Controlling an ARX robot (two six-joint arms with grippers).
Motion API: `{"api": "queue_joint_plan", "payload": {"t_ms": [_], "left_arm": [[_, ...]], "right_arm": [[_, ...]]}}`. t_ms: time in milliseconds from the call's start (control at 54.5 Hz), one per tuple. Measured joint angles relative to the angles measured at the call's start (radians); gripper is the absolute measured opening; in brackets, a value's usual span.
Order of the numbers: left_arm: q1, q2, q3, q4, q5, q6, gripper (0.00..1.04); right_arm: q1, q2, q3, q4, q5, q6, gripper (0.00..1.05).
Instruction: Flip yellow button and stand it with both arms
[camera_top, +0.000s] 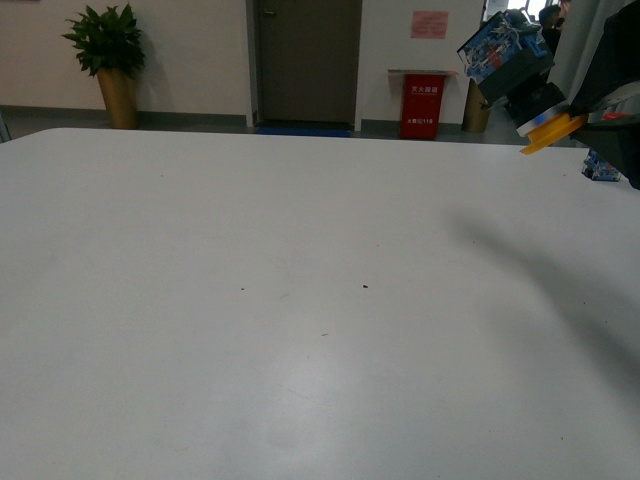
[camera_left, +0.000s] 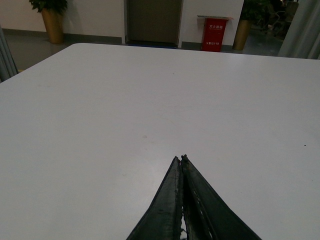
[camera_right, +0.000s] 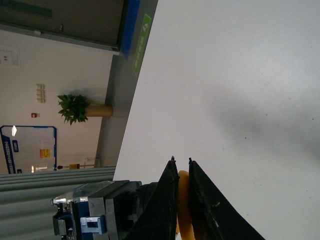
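Observation:
The yellow button (camera_top: 520, 85) hangs in the air at the far right, well above the white table (camera_top: 280, 300). It is tilted, blue terminal block up and to the left, yellow-orange cap down and to the right. My right gripper (camera_top: 590, 118) is shut on the cap's rim. In the right wrist view the cap (camera_right: 182, 200) sits pinched between the two dark fingers of the right gripper (camera_right: 180, 161), with the black body and blue block (camera_right: 87, 217) sticking out to one side. My left gripper (camera_left: 180, 158) is shut and empty, low over the table; it does not show in the front view.
A small blue object (camera_top: 602, 168) lies on the table at the far right, behind the right arm. Beyond the table's far edge are a potted plant (camera_top: 108, 60), a dark door (camera_top: 305, 60) and a red cabinet (camera_top: 421, 100).

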Motion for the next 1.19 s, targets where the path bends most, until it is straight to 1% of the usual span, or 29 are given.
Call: {"api": "queue_joint_plan", "payload": {"t_ms": [147, 624, 1047, 1084, 1139, 1194], "left_arm": [[0.0, -0.084, 0.0, -0.078, 0.0, 0.0, 0.04], [0.0, -0.272, 0.0, -0.26, 0.0, 0.0, 0.04], [0.0, -0.381, 0.0, -0.369, 0.0, 0.0, 0.04], [0.0, -0.417, 0.0, -0.407, 0.0, 0.0, 0.04], [0.0, -0.496, 0.0, -0.519, 0.0, 0.0, 0.04], [0.0, -0.531, 0.0, -0.543, 0.0, 0.0, 0.04]], "right_arm": [[-0.002, -0.011, -0.006, -0.004, 0.0, 0.0, 0.04], [-0.009, -0.047, -0.013, -0.016, 0.0, -0.012, 0.04], [-0.018, -0.07, -0.031, -0.024, 0.0, -0.024, 0.04], [-0.02, -0.072, -0.033, -0.024, 0.0, -0.024, 0.04], [-0.021, -0.076, -0.037, -0.024, 0.0, -0.024, 0.04], [-0.023, -0.078, -0.039, -0.024, 0.0, -0.024, 0.04]]}}
